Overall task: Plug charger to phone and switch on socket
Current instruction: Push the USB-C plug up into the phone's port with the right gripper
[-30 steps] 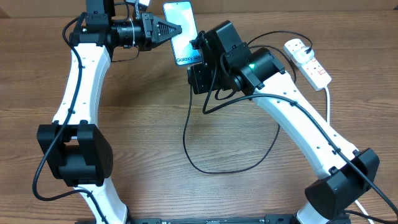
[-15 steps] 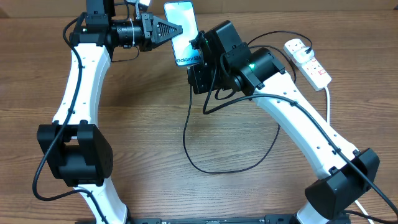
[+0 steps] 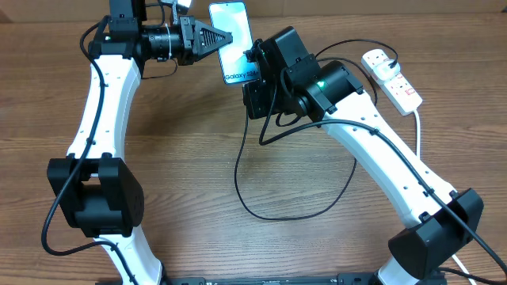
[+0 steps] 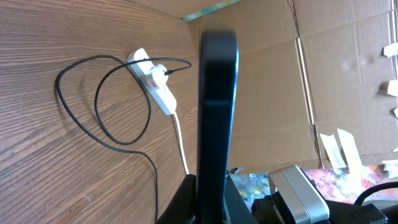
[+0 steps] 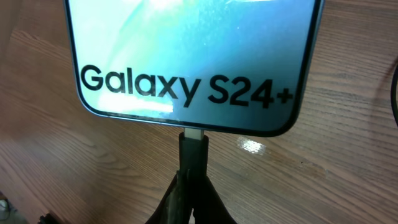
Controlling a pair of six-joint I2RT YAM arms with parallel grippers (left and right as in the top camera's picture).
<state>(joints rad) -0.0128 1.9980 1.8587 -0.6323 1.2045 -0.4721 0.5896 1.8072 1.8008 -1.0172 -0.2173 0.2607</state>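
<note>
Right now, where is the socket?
Overhead view: the socket lies on the table at the far right, with the charger's white plug in it.

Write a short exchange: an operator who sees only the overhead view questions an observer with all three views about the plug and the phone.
Operator: I can't see the plug. Where is it?
Observer: The right wrist view shows the right gripper pinching the plug. Its tip meets the middle of the phone's bottom edge. How deep it goes, I cannot tell.
Operator: Is the left gripper gripping the phone?
Observer: Yes. In the left wrist view the phone rises edge-on from between its closed fingers.
</note>
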